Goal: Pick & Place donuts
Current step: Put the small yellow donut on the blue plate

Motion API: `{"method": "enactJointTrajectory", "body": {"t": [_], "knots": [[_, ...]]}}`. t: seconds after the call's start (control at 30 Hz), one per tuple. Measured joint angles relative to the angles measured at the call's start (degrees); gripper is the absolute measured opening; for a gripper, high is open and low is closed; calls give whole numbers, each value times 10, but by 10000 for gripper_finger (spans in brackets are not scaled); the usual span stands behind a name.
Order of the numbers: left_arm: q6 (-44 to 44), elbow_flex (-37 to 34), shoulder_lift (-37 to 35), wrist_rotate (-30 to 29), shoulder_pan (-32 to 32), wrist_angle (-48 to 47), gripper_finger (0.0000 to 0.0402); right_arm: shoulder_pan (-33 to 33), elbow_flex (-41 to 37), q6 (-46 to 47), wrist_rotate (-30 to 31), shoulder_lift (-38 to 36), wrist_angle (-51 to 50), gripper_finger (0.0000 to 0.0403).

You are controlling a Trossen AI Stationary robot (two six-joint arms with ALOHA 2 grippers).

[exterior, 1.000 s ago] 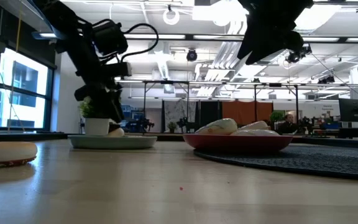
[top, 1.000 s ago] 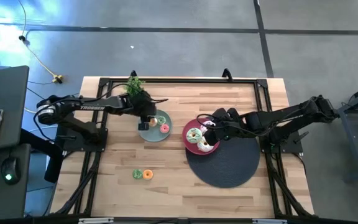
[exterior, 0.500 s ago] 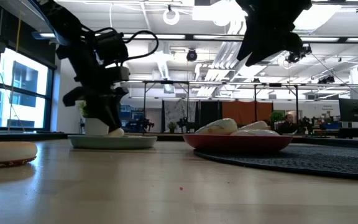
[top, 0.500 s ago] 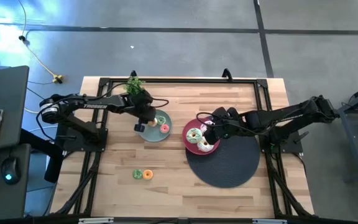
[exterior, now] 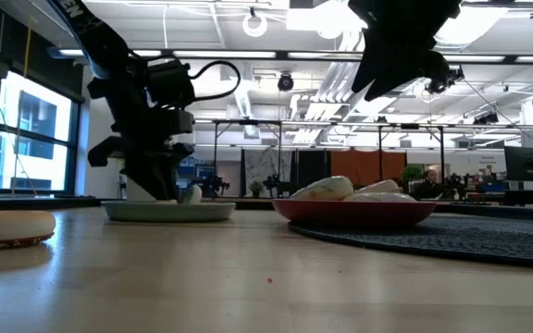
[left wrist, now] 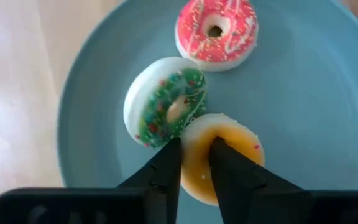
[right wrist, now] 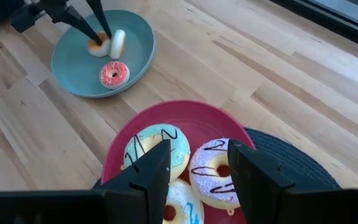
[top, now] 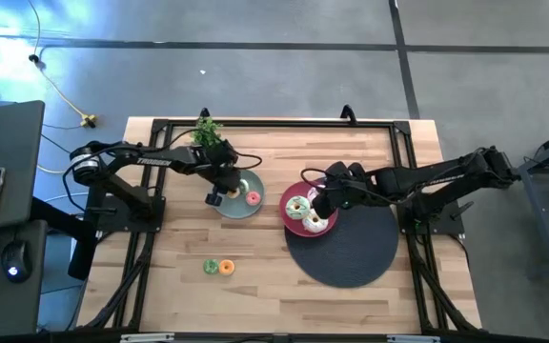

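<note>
1. Here, the left claw (left wrist: pixel 194 163) is down in the round grey-green plate (top: pixel 227 204), left of centre in the high view, its two dark fingers (left wrist: pixel 163 168) pinching the rim of a tiny yellow-iced toy ring donut (left wrist: pixel 224 157).
2. Just beside that donut, touching it, a tiny green-iced ring donut with sprinkles (left wrist: pixel 166 101) stands tilted on its edge on the same plate.
3. A tiny pink-iced ring donut with white stripes (left wrist: pixel 217 30) lies flat on that plate, a little apart from the other two, near the top of the left wrist view.
4. The right claw (right wrist: pixel 196 165) hovers over the round pink plate (top: pixel 291 218) at the centre of the high view, fingers parted and holding nothing.
5. On the pink plate lie three larger ring donuts: one with pale green icing (right wrist: pixel 154 150), one with pink icing (right wrist: pixel 214 171), and one with white icing (right wrist: pixel 176 208), packed against one another.
6. The pink plate overlaps the edge of a dark round mat (top: pixel 351 252) lying on the wooden tabletop (top: pixel 284 286).
7. Lower left in the high view, a tiny green donut (top: pixel 212 268) and a tiny orange donut (top: pixel 227 269) sit side by side on the tabletop, well apart from both plates.
8. A small potted green plant (top: pixel 205 131) stands near the far edge, beside the grey-green plate.
</note>
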Motion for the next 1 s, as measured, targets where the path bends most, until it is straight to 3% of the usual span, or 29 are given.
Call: {"method": "enactJointTrajectory", "body": {"t": [0.2, 0.43, 0.6, 0.8, 0.93, 1.0], "knots": [[0, 0, 0, -2, 0, -19, 8, -2, 0, 0, 3, 0, 0, 151], [20, 54, -36, -41, 0, -86, 2, -5, 0, 0, 2, 0, 0, 151], [24, 114, -78, -14, -7, -125, 1, -5, 0, -5, -7, 0, 15, 151], [-48, 127, -152, 84, -61, -55, 0, -28, 0, -51, -167, 10, 142, 151], [-128, 85, -186, 78, -90, -59, 0, -51, 0, -73, -227, 15, 221, 151], [-201, 38, -194, 101, -98, 47, 0, -61, 0, -82, -268, 24, 259, 151]]}}
